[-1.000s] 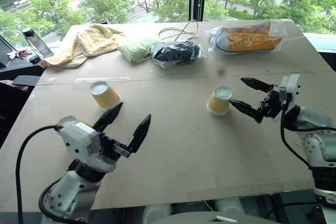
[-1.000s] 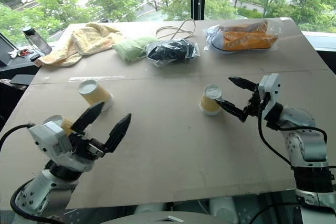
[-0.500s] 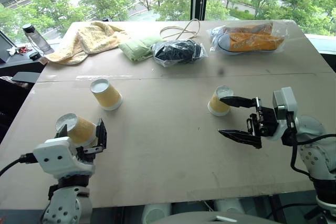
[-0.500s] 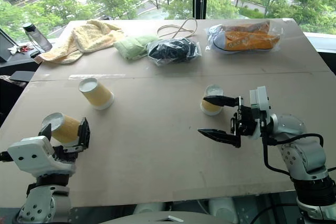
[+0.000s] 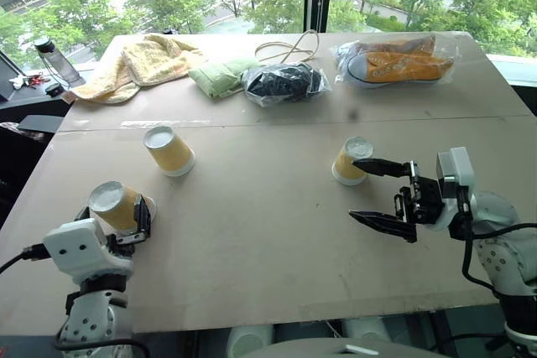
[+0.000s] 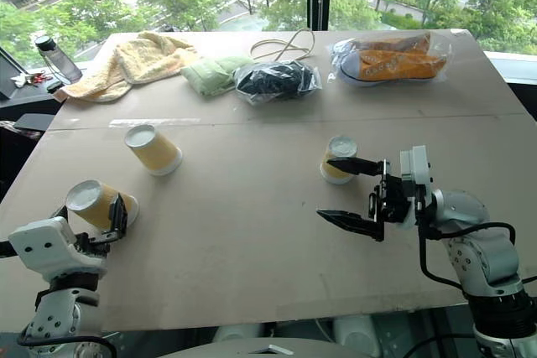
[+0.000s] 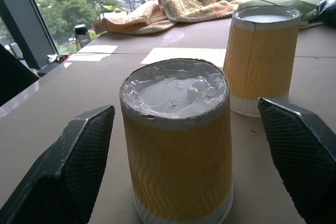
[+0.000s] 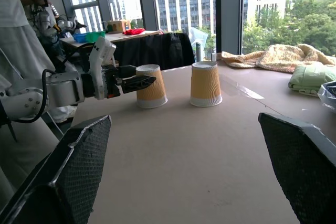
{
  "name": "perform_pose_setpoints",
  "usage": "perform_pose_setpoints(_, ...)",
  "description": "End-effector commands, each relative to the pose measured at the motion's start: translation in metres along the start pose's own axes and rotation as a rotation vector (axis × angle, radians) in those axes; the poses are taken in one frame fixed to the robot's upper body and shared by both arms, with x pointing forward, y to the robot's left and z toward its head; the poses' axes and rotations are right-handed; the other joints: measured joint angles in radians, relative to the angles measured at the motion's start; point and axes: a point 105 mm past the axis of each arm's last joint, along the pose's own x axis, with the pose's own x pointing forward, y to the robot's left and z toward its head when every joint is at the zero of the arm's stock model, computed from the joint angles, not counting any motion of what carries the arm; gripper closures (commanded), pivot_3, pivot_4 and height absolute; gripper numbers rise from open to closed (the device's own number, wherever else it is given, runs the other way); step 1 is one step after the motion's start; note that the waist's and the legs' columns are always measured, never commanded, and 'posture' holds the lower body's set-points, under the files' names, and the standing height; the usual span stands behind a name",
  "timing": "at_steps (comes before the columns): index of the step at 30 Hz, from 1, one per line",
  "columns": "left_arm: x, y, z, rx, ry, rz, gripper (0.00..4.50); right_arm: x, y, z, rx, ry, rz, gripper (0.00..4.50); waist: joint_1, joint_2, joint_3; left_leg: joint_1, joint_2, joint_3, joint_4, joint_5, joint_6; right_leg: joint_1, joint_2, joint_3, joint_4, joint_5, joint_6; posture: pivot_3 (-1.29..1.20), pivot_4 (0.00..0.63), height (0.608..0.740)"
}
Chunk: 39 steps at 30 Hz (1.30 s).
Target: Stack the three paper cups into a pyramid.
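**Yellow cups apart on the brown table**

Yellow paper cups stand upside down and well apart on the cardboard-brown table. The left gripper, lower left of the frame, has its fingers spread around the near cup, gripping nothing. A second cup stands above it. The right gripper, spread wide and empty, sits just beside the third cup, right of centre.

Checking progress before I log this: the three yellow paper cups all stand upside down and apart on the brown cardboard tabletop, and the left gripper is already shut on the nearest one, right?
Not quite. The three yellow paper cups do stand upside down and apart on the brown cardboard tabletop, but the left gripper is open: the left wrist view shows its fingers either side of the nearest cup, clear of it.
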Motion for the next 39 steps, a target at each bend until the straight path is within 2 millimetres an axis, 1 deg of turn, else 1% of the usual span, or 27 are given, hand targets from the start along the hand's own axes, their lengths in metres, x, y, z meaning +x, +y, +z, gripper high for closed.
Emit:
perform_pose_setpoints(1, 0.009, 0.011, 0.01, 0.019, -0.055, 0.027, 0.0, 0.002, 0.006, 0.009, -0.052, -0.023, 0.014, 0.05, 0.0, 0.0, 0.0, 0.0, 0.0, 0.0, 0.0, 0.0, 0.0, 0.0, 0.0, 0.0, 0.0, 0.0, 0.0, 0.0, 0.15, 0.74)
perform_pose_setpoints(11, 0.015, 0.013, 0.011, 0.01, -0.069, 0.02, 0.0, -0.001, 0.004, 0.008, -0.069, -0.029, -0.017, 0.05, -0.001, 0.0, 0.0, 0.0, 0.0, 0.0, 0.0, 0.0, 0.0, 0.0, -0.001, 0.0, 0.001, 0.0, 0.0, 0.0, 0.15, 0.74)
perform_pose_setpoints(12, 0.015, 0.014, 0.011, 0.008, -0.071, 0.024, 0.53, -0.002, 0.005, 0.008, -0.07, -0.028, -0.017, 0.0, -0.001, 0.0, 0.0, 0.0, 0.0, 0.0, 0.0, 0.0, 0.0, 0.0, -0.001, 0.0, 0.002, 0.0, 0.0, 0.0, 0.15, 0.74)
perform_pose_setpoints(13, 0.016, 0.014, 0.011, 0.011, -0.074, 0.02, 0.77, -0.002, 0.005, 0.008, -0.07, -0.028, -0.018, 0.0, 0.0, 0.0, 0.0, 0.0, 0.0, 0.0, 0.0, 0.0, 0.0, 0.0, -0.001, 0.0, 0.001, 0.0, 0.0, 0.0, 0.15, 0.74)
perform_pose_setpoints(15, 0.016, 0.014, 0.01, 0.007, -0.069, 0.019, 1.72, -0.002, 0.004, 0.007, -0.071, -0.029, -0.022, 0.0, 0.0, 0.0, 0.0, 0.0, 0.0, 0.0, 0.0, 0.0, 0.0, 0.0, -0.001, 0.0, 0.001, 0.0, 0.0, 0.0, 0.15, 0.74)
perform_pose_setpoints(16, 0.017, 0.013, 0.01, 0.009, -0.068, 0.016, 2.09, -0.002, 0.004, 0.007, -0.072, -0.029, -0.023, 0.0, 0.0, 0.0, 0.0, 0.0, 0.0, 0.0, 0.0, 0.0, 0.0, 0.0, -0.001, 0.0, 0.001, 0.0, 0.0, 0.0, 0.15, 0.74)
perform_pose_setpoints(21, 0.018, 0.012, 0.013, 0.0, -0.085, 0.018, 2.09, -0.003, 0.003, 0.006, -0.077, -0.028, -0.025, 0.0, 0.0, 0.0, 0.0, 0.0, 0.0, 0.0, 0.0, 0.0, 0.0, 0.0, -0.001, 0.0, 0.001, 0.0, 0.0, 0.0, 0.15, 0.74)
perform_pose_setpoints(23, 0.02, 0.005, 0.017, -0.007, -0.105, -0.016, 2.09, -0.003, 0.003, 0.006, -0.078, -0.028, -0.026, 0.0, 0.0, 0.0, 0.0, 0.0, 0.0, 0.0, 0.0, 0.0, 0.0, 0.0, -0.001, 0.0, 0.002, 0.0, 0.0, 0.0, 0.15, 0.74)
perform_pose_setpoints(25, 0.023, -0.009, 0.025, 0.006, -0.136, -0.097, 2.09, -0.004, 0.002, 0.006, -0.079, -0.026, -0.028, 0.0, 0.001, 0.0, 0.0, 0.0, 0.0, 0.0, 0.0, 0.0, 0.0, 0.0, -0.001, 0.0, 0.002, 0.0, 0.0, 0.0, 0.15, 0.74)
perform_pose_setpoints(28, 0.025, -0.05, 0.043, 0.021, -0.202, -0.336, 2.09, -0.008, 0.002, 0.007, -0.078, -0.025, -0.039, 0.0, 0.004, 0.0, 0.0, 0.0, 0.0, -0.001, 0.0, 0.0, 0.0, 0.0, -0.001, 0.0, 0.001, 0.0, 0.0, 0.0, 0.15, 0.74)
perform_pose_setpoints(29, 0.025, -0.058, 0.046, 0.025, -0.213, -0.383, 2.09, -0.009, 0.002, 0.008, -0.077, -0.025, -0.043, 0.0, 0.005, 0.0, 0.0, 0.0, 0.0, -0.001, 0.0, 0.0, 0.0, 0.0, -0.001, 0.0, 0.001, 0.0, 0.0, 0.0, 0.15, 0.74)
perform_pose_setpoints(31, 0.028, -0.088, 0.053, 0.047, -0.225, -0.553, 2.09, -0.015, 0.001, 0.008, -0.082, -0.016, -0.072, 0.0, 0.006, 0.0, 0.0, 0.0, 0.0, -0.001, 0.0, 0.0, 0.0, 0.0, -0.002, 0.0, 0.001, 0.0, 0.0, 0.0, 0.15, 0.74)
perform_pose_setpoints(32, 0.03, -0.099, 0.055, 0.066, -0.226, -0.613, 2.09, -0.017, 0.0, 0.007, -0.083, -0.011, -0.084, 0.0, 0.009, 0.0, 0.0, 0.0, 0.0, -0.001, 0.0, 0.0, 0.0, 0.0, -0.002, 0.0, 0.002, 0.0, 0.0, 0.0, 0.15, 0.74)
perform_pose_setpoints(33, 0.034, -0.114, 0.058, 0.072, -0.239, -0.681, 2.09, -0.022, -0.002, 0.007, -0.081, -0.009, -0.11, 0.0, 0.01, 0.0, 0.0, 0.0, 0.0, -0.001, 0.0, 0.0, -0.001, 0.0, -0.002, 0.0, 0.002, 0.0, 0.0, 0.0, 0.15, 0.74)
perform_pose_setpoints(34, 0.041, -0.134, 0.059, 0.074, -0.251, -0.762, 2.09, -0.031, -0.004, 0.003, -0.078, 0.008, -0.15, 0.0, 0.015, 0.0, 0.0, 0.0, -0.001, -0.001, 0.0, 0.001, -0.001, 0.0, -0.001, 0.0, 0.002, 0.0, 0.0, 0.0, 0.15, 0.74)
perform_pose_setpoints(36, 0.052, -0.167, 0.059, 0.054, -0.248, -0.885, 2.09, -0.048, -0.009, -0.002, -0.072, 0.027, -0.244, 0.0, 0.032, 0.001, 0.0, 0.0, -0.002, -0.001, 0.001, 0.001, -0.002, 0.0, -0.001, -0.002, 0.003, 0.0, 0.0, 0.0, 0.15, 0.74)
perform_pose_setpoints(37, 0.056, -0.18, 0.058, 0.05, -0.239, -0.925, 2.09, -0.055, -0.012, -0.003, -0.073, 0.03, -0.286, 0.0, 0.031, 0.001, -0.001, -0.001, -0.002, -0.002, 0.003, 0.001, -0.002, 0.001, 0.0, -0.005, 0.003, 0.0, 0.0, 0.0, 0.15, 0.74)
perform_pose_setpoints(39, 0.062, -0.2, 0.056, 0.03, -0.223, -0.987, 2.09, -0.062, -0.015, -0.005, -0.074, 0.042, -0.33, 0.0, 0.024, 0.001, -0.001, -0.001, -0.003, -0.002, 0.005, 0.001, -0.002, 0.001, 0.001, -0.005, 0.003, 0.0, 0.0, 0.0, 0.15, 0.74)
